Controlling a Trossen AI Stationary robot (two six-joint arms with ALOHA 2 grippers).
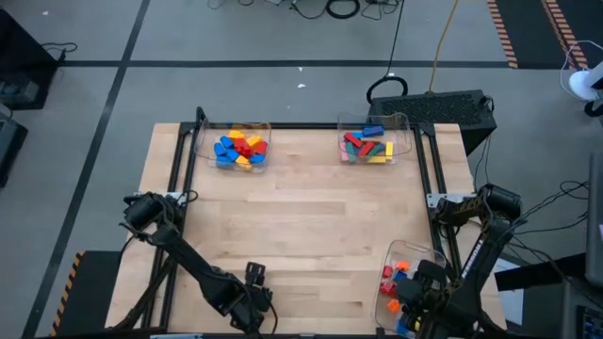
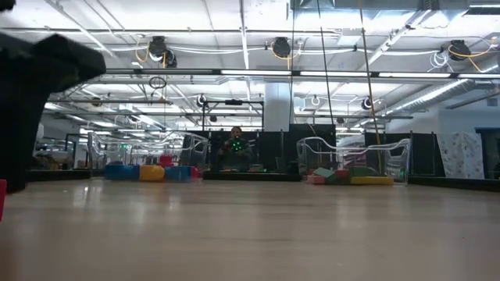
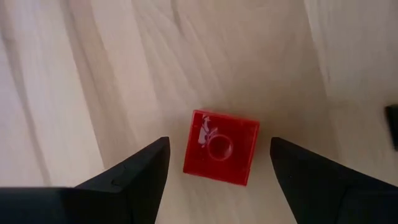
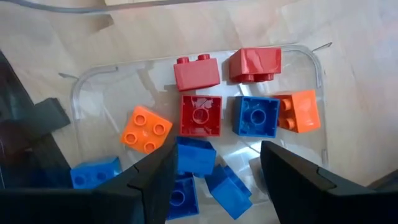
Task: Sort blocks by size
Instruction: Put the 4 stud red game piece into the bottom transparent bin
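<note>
High view: two far trays, the left tray (image 1: 203, 151) and right tray (image 1: 405, 141), already hold sorted blocks (image 1: 238, 149); a near-right tray (image 1: 398, 252) holds unsorted ones.

Left wrist view: the left gripper (image 3: 217, 165), open, straddles a red block (image 3: 221, 148) on the table.

Right wrist view: the right gripper (image 4: 217, 163), open and empty, hangs over a blue block (image 4: 194, 155); much sorting remains.

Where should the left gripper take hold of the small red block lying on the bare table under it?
Probably across its two opposite flat side walls, coming straight down. The red block lies stud-down on the table, slightly rotated, between the open fingers of the left gripper. A slight wrist turn would square the pads to it.
</note>
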